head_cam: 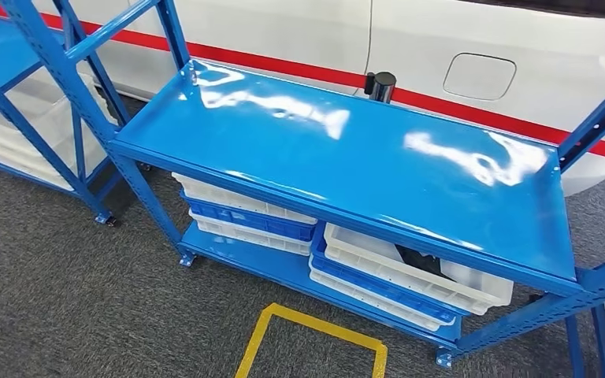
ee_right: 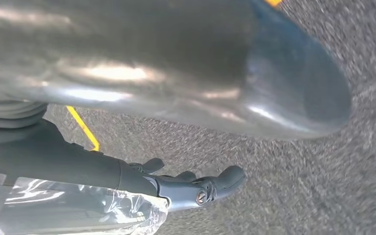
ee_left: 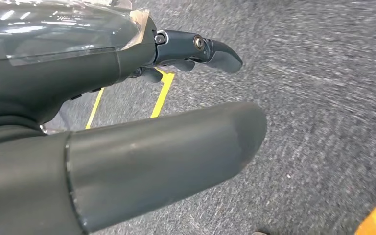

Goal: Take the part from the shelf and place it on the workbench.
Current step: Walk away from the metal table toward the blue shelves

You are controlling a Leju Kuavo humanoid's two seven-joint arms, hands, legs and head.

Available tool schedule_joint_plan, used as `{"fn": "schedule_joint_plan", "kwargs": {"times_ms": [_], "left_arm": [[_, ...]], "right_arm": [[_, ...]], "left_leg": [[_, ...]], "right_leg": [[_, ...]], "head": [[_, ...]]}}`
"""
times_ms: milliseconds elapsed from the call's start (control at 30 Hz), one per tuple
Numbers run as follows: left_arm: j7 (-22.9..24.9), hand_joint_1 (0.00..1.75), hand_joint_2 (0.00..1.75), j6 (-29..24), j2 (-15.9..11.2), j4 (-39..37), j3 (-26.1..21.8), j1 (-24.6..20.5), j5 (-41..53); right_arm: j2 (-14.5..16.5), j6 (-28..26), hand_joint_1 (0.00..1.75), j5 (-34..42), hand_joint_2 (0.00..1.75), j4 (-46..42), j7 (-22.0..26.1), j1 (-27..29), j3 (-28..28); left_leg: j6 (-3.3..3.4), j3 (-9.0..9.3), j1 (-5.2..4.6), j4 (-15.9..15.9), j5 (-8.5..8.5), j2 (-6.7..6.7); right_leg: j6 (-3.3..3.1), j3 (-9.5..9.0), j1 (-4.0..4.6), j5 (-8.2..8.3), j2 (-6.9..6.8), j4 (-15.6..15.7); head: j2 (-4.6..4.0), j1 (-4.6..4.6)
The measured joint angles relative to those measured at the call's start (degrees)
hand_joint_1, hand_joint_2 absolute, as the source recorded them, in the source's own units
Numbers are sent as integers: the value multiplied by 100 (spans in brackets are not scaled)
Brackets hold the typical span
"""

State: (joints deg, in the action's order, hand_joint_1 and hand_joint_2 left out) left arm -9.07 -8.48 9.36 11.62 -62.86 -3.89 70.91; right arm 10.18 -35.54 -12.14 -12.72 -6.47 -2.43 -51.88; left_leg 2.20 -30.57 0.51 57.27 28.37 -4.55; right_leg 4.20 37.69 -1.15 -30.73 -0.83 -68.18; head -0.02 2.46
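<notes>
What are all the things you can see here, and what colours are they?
shelf: one, blue metal, in the middle, its shiny top bare
second shelf: one, blue, at the far left
crates: a few, white and blue, stacked under the shelf top; something dark lies in the right-hand one, too hidden to name
post: one, black, behind the shelf
car: one, white, behind the shelf
belt: one, red, stretched in front of the car
floor: grey carpet
floor mark: one, yellow square outline, in front of the shelf
left robot hand: one, dark grey, hanging over the carpet, holding nothing
right robot hand: one, dark grey, hanging over the carpet, holding nothing
</notes>
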Motion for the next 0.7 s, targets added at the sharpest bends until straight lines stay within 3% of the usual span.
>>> {"fn": "schedule_joint_plan", "kwargs": {"times_ms": [33, 67, 100, 133, 200, 267, 333, 400, 433, 467, 500, 567, 633, 700], "left_arm": [[0, 0, 0, -1, -1, -1, 0, 0, -2], [0, 0, 0, -2, -3, -2, 0, 0, -2], [0, 0, 0, -2, -4, -3, 0, -3, -3], [0, 0, 0, -3, -7, -3, 1, -9, -3], [-1, 0, 0, -2, -3, -3, 1, -26, -3], [0, 0, 0, -3, 1, -3, 1, -37, -4], [-1, 0, 0, -3, 7, -5, 2, -30, -5], [-1, 0, 0, -2, 10, -7, 2, -9, -5], [-1, 0, 0, -1, 10, -8, 2, -1, -5], [-1, 0, 0, 3, 9, -8, 1, 4, -5], [-1, 0, 0, 7, 9, -8, 1, 4, -5], [-2, 0, 0, 17, 5, -8, 2, 3, -5], [-4, 0, 0, 26, 4, -9, 4, -2, -5], [-12, 0, 0, 37, 9, -10, 4, -11, -4]], "right_arm": [[-1, 1, 0, -4, 0, 0, 5, -7, -1], [-2, 1, 0, -9, 0, -1, 10, -19, -1], [0, 2, 0, -13, 0, -2, 14, -29, -1], [2, 2, 0, -16, 0, -2, 17, -35, -1], [1, 2, 0, -19, 0, -2, 20, -32, -1], [-1, 2, 0, -21, 0, -2, 20, -27, -2], [-1, 2, 0, -28, 0, -2, 19, -35, -4], [0, 4, 0, -47, 0, -2, 7, -43, -5], [-4, 5, 0, -63, 0, -2, -4, -41, -5], [-10, 6, 0, -81, 0, -2, -20, -38, -5], [-15, 7, 0, -98, 0, -2, -37, -37, -5], [-20, 7, 0, -119, 0, -2, -65, -44, -5], [-22, 8, 0, -126, 0, -2, -75, -49, -5], [-26, 9, 0, -128, 0, -1, -80, -32, -5]], "left_leg": [[-36, 22, -6, 9, 24, -65], [-77, 47, -17, 17, 51, -125], [-115, 73, -33, 24, 73, -177], [-146, 99, -44, 21, 89, -229], [-205, 150, -22, 11, 117, -299], [-271, 102, 18, 188, 279, -43], [-302, -181, 42, 811, 651, 342], [-308, -544, 46, 1515, 933, 461], [-307, -635, 50, 1647, 916, 472], [-300, -620, 56, 1556, 778, 480], [-289, -505, 66, 1263, 559, 517], [-260, -194, 97, 506, 167, 787], [-235, -47, 93, 134, 49, 962], [-181, -31, 62, 88, 29, 840]], "right_leg": [[50, -233, -11, 138, -163, 421], [59, -426, -12, 244, -291, 756], [26, -530, -5, 294, -380, 937], [-32, -539, 10, 302, -397, 977], [-141, -529, -2, 317, -247, 989], [-226, -545, -43, 339, -103, 1006], [-303, -548, -51, 360, 40, 1011], [-350, -538, -31, 371, 202, 1009], [-356, -540, -23, 373, 289, 1008], [-359, -547, -19, 375, 378, 1007], [-360, -559, -19, 376, 464, 1006], [-342, -564, 0, 373, 615, 994], [-283, -528, 17, 383, 736, 992], [-194, -466, 9, 410, 839, 1013]], "head": [[0, 2], [0, 2], [0, -4], [0, -9], [0, -20], [0, -34], [0, -52], [0, -55], [0, -55], [0, -56], [0, -56], [0, -55], [0, -53], [0, -53]]}}
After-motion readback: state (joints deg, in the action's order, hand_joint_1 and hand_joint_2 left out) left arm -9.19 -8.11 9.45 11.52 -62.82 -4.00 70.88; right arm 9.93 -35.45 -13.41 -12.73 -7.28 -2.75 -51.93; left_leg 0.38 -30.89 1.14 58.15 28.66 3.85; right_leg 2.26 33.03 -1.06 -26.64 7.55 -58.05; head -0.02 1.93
